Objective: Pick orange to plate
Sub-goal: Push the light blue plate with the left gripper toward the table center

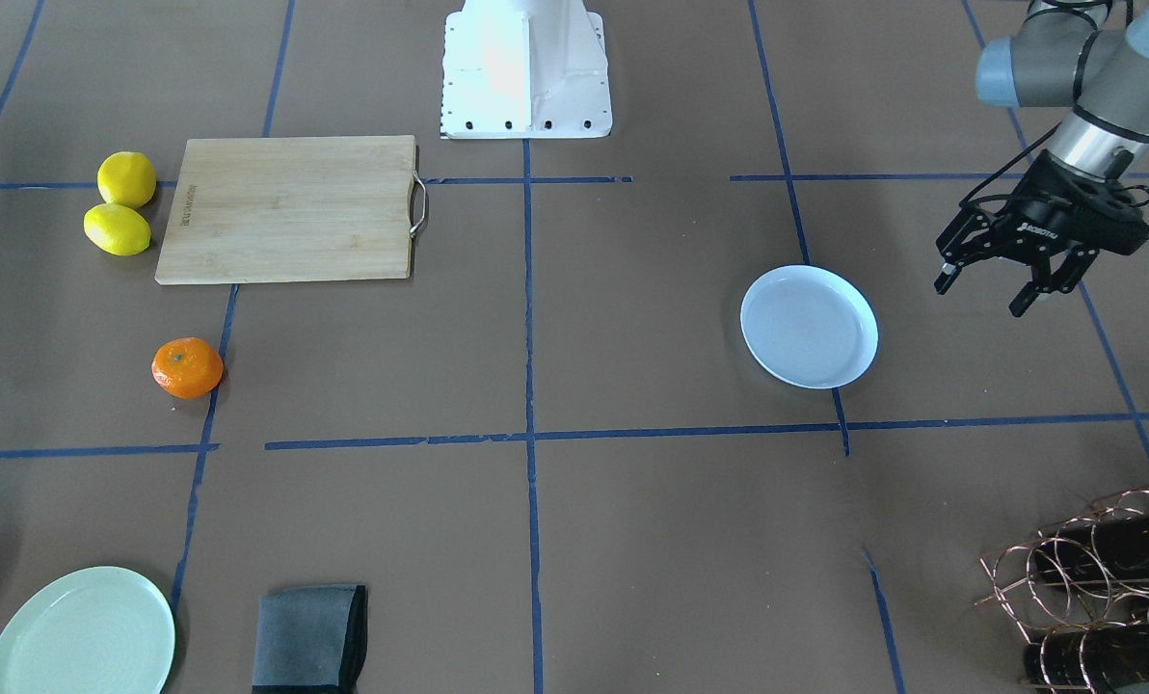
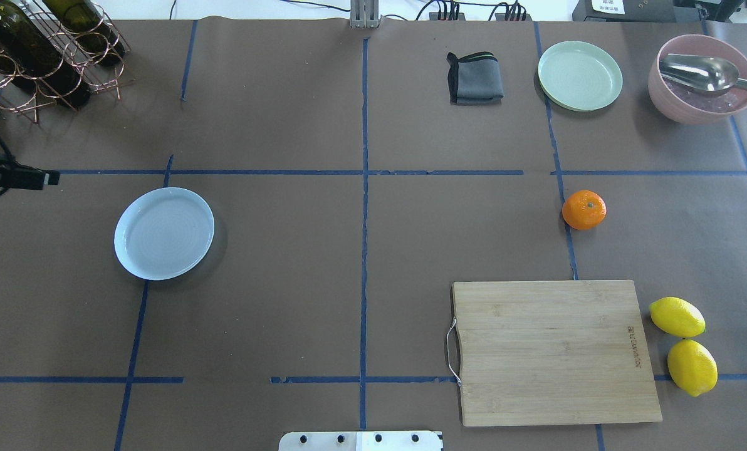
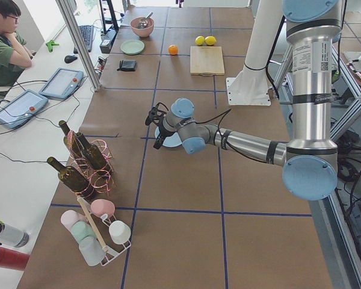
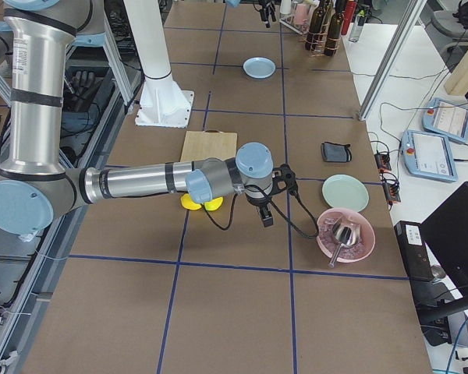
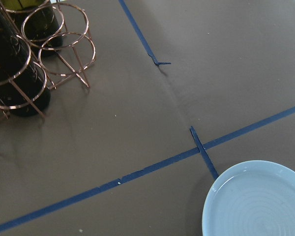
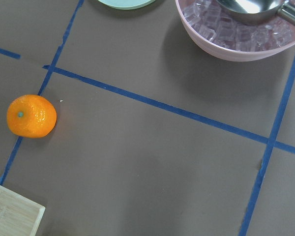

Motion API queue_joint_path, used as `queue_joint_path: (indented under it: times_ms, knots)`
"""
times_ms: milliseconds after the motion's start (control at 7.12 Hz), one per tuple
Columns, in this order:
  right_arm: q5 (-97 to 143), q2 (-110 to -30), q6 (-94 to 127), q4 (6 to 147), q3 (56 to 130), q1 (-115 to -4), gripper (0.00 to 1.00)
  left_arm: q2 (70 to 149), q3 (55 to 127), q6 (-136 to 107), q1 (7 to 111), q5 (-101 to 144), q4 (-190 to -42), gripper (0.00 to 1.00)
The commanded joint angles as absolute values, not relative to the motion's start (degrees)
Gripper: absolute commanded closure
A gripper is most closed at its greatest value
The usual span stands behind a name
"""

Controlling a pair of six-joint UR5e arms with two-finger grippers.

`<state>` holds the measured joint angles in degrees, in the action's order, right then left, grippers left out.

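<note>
The orange lies on the brown table on a blue tape line, beyond the cutting board, with nothing touching it. It also shows at the left of the right wrist view as the orange. The white plate sits empty far across the table on my left side. My left gripper hovers open beside the plate, holding nothing. My right gripper shows only in the right side view, above the table between the lemons and the pink bowl. It is open.
A wooden cutting board lies near the base, with two lemons beside it. At the far side stand a pale green plate, a folded grey cloth and a pink bowl with ice and a spoon. A copper bottle rack is far left.
</note>
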<state>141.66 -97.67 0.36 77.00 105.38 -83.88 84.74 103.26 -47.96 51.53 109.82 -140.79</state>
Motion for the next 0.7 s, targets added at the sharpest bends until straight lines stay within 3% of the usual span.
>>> queue_joint_path:
  times_ms: [0,281,421,562]
  knots:
    - [141.6,-97.7,0.4,77.0,105.3,-83.8,0.0,84.3,101.5,-66.2,38.7,96.4,-142.8,0.11]
    - [141.7,-97.8,0.4,77.0,105.3,-83.8,0.0,84.7,99.7,-72.2,33.8,91.5,-142.8,0.25]
    - [141.6,-97.8,0.4,77.0,105.3,-83.8,0.0,84.9,99.2,-72.7,33.4,91.0,-142.7,0.46]
    - [141.6,-97.8,0.4,77.0,105.3,-83.8,0.0,84.9,99.1,-72.7,33.3,91.0,-142.6,0.75]
